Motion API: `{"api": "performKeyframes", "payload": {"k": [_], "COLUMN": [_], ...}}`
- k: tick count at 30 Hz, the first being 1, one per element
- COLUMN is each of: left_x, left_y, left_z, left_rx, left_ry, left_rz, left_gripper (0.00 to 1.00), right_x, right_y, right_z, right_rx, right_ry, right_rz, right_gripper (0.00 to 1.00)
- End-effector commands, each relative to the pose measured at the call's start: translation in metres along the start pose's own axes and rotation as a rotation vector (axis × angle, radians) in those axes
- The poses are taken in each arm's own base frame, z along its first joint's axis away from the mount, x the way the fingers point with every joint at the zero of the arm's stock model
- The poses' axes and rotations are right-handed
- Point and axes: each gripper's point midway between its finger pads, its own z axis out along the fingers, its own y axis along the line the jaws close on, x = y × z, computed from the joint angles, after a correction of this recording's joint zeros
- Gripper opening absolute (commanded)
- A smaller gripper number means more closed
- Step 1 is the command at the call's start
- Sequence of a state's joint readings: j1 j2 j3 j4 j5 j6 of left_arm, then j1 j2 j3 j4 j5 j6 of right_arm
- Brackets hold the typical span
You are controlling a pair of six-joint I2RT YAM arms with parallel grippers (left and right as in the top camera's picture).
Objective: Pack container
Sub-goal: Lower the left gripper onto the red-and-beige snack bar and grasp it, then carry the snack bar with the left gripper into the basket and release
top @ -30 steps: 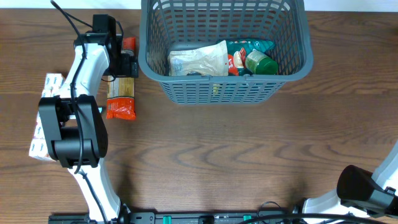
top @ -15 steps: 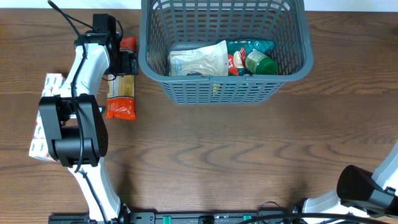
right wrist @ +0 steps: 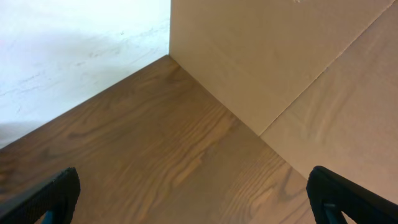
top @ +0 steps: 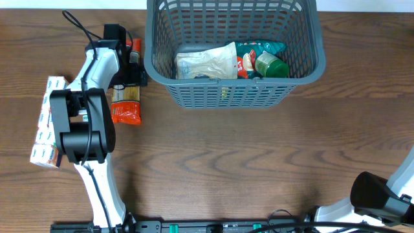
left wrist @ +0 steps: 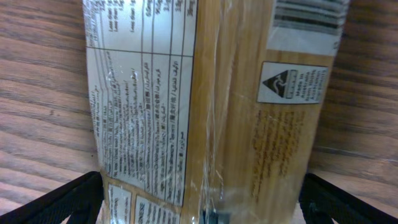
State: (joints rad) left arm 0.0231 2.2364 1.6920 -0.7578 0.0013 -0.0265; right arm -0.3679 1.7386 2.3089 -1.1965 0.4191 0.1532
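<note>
The container, a dark grey lattice basket, stands at the far edge of the wooden desk, a little right of the middle. On its floor lie a pale crumpled bag, a green-lidded jar on its side, a teal packet behind the jar, and a small red-labelled item between the bag and the jar. Just left of the basket a long packet of spaghetti with orange ends lies flat on the desk, running roughly parallel to the basket's left wall and close beside it. The left gripper is down over this packet with its fingers spread wide, one tip on each side of the wrapper; the wrist view shows the packet's back label filling the space between them, but whether the tips touch it I cannot tell. A white box with red print lies near the desk's left edge, apart from the spaghetti. The right arm sits at the near right corner of the desk, well away from the basket. The right gripper is spread wide with nothing between its fingers, over bare wood that meets a beige panel.
</note>
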Motion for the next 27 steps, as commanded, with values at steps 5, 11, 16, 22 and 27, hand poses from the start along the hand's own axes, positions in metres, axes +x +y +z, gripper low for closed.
{"api": "performKeyframes", "payload": {"k": [5,11,16,22,27], "left_x": [0.023,0.033,0.034,0.036,0.004], "left_y": [-0.002,-0.015,-0.027,-0.032,-0.025], "left_z": [0.023,0.028,0.026,0.018,-0.024], "left_rx": [0.007,0.084,0.155,0.197,0.197], "left_ry": [0.076,0.113,0.115,0.117,0.01], "left_rz": [-0.004,0.01,0.047,0.139,0.133], "left_gripper": [0.98,0.54,0.06,0.06,0.06], "right_x": [-0.001,-0.001,-0.001,-0.001,-0.001], "right_y": [-0.004,-0.004,-0.004,-0.004,-0.004], "right_z": [-0.001,-0.001,-0.001,-0.001,-0.001], "right_rx": [0.009,0.009,0.009,0.009,0.009], "right_ry": [-0.003,-0.003,-0.003,-0.003,-0.003], "right_rz": [0.018,0.018,0.018,0.018,0.018], "right_gripper": [0.99,0.99,0.99,0.99,0.99]}}
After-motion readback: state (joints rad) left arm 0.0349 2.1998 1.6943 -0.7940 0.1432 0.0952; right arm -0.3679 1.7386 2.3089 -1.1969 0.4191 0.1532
